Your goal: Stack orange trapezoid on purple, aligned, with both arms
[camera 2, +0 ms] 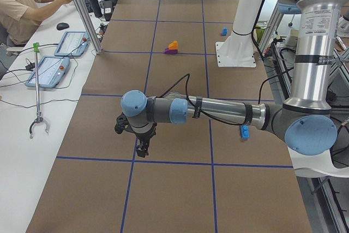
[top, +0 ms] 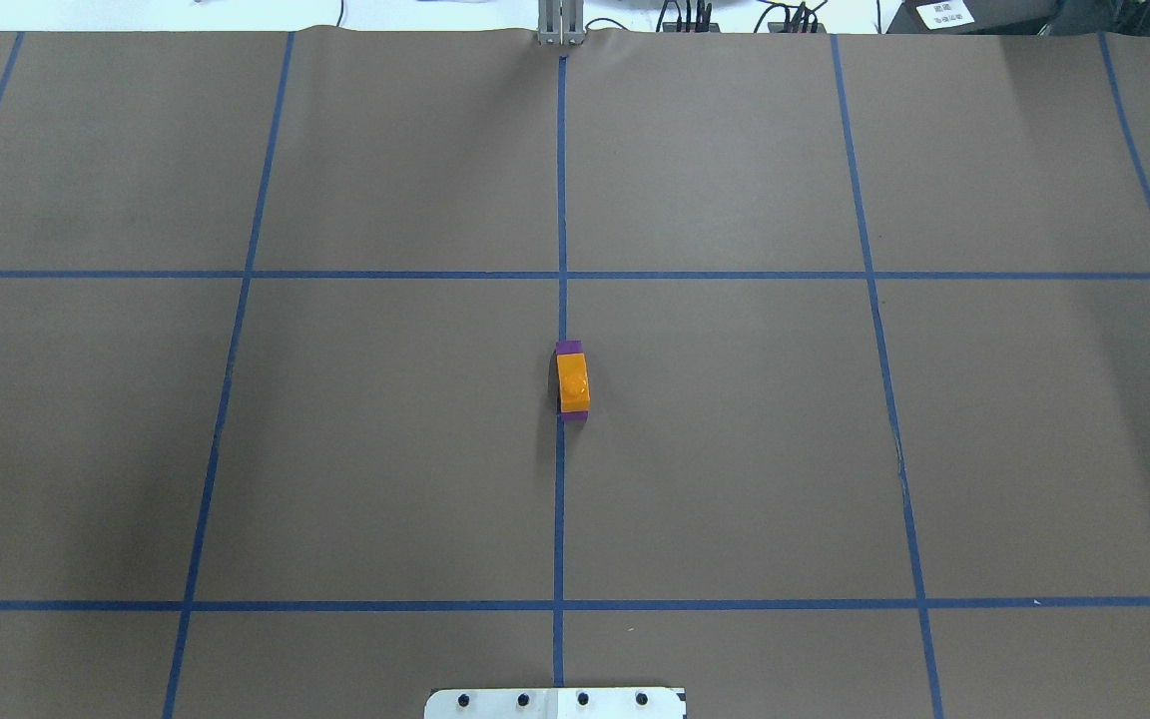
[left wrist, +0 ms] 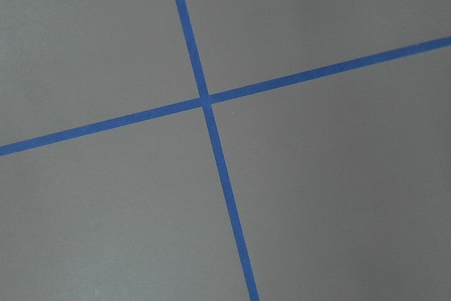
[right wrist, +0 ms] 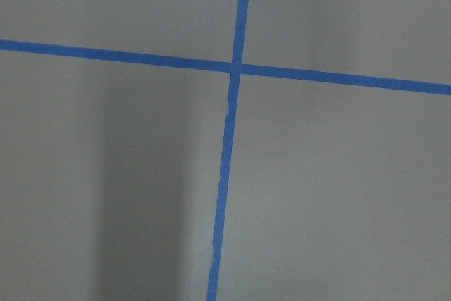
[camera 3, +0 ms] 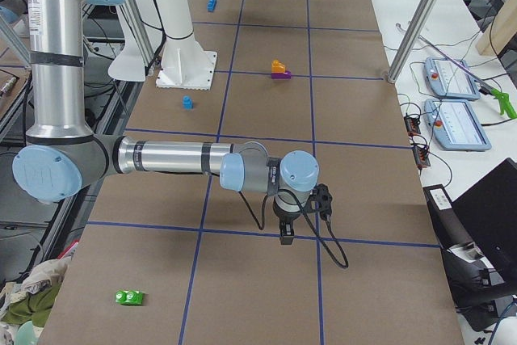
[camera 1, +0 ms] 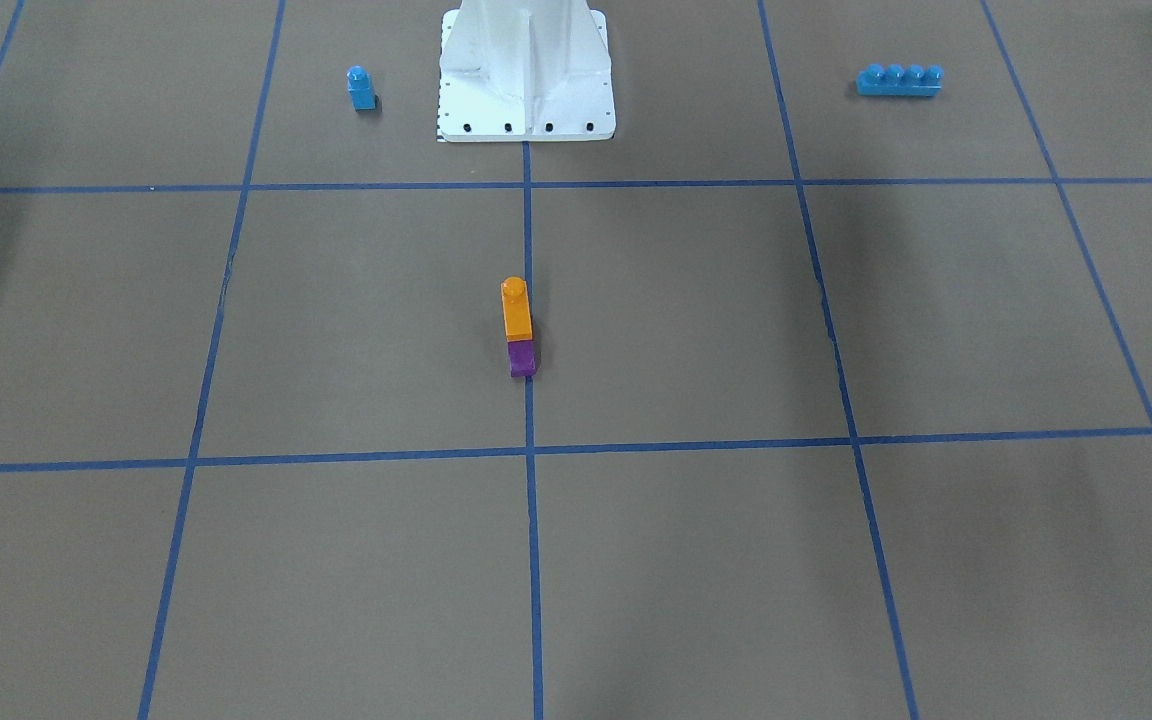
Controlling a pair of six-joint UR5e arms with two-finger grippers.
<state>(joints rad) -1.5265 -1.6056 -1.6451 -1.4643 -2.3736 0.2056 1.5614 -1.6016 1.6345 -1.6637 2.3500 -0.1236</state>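
- The table [top: 735, 449], brown with a blue tape grid, carries everything. The white base [camera 1: 526, 70] stands at its robot-side edge.
- The left arm [camera 2: 218, 112] stretches low over the table, well off to the base's left. The right arm [camera 3: 178, 157] mirrors it on the base's right. My guess is they are parked wide to keep clear of the bricks.
- The left gripper [camera 2: 143, 150] and right gripper [camera 3: 286, 236] point down at bare tape crossings. Nothing seems to hang from either, but I cannot tell how far the jaws are parted.
- A long blue brick [camera 1: 899, 80] lies near the base on its left side and a small blue brick [camera 1: 361, 88] just beside its right. Both look like spares.
- The orange trapezoid [camera 1: 516, 312] sits on the purple [camera 1: 522, 358], straight out in front of the base on the centre tape line. Their sides look flush, with purple peeking out at both ends from above, so the stack looks finished to me.
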